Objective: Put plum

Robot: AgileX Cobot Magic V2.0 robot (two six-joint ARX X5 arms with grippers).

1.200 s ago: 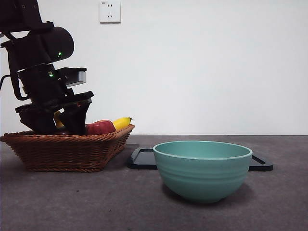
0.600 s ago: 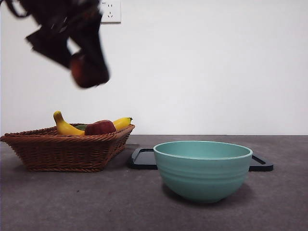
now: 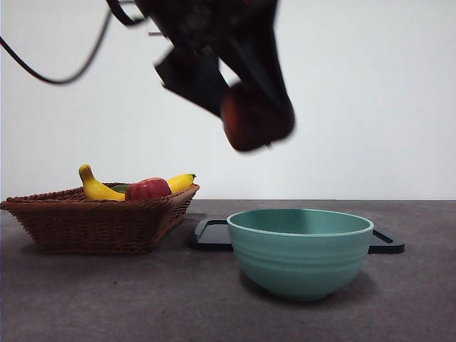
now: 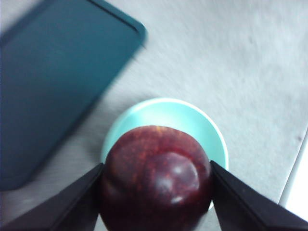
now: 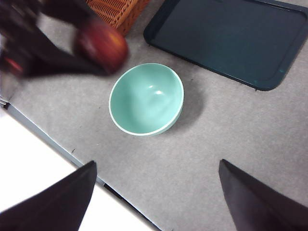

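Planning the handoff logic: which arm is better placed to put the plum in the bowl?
Left. Its gripper already clamps the plum above the bowl; the right gripper waits open and empty, farther off.

Left pincer (image 3: 253,117) raised high, jaws clamped on the plum (image 4: 156,178), right pincer (image 5: 154,202) spread wide, waiting

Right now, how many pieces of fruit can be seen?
3 for certain: the plum held in the left tool above the bowl, and a banana and red apple in the basket. More may be hidden.
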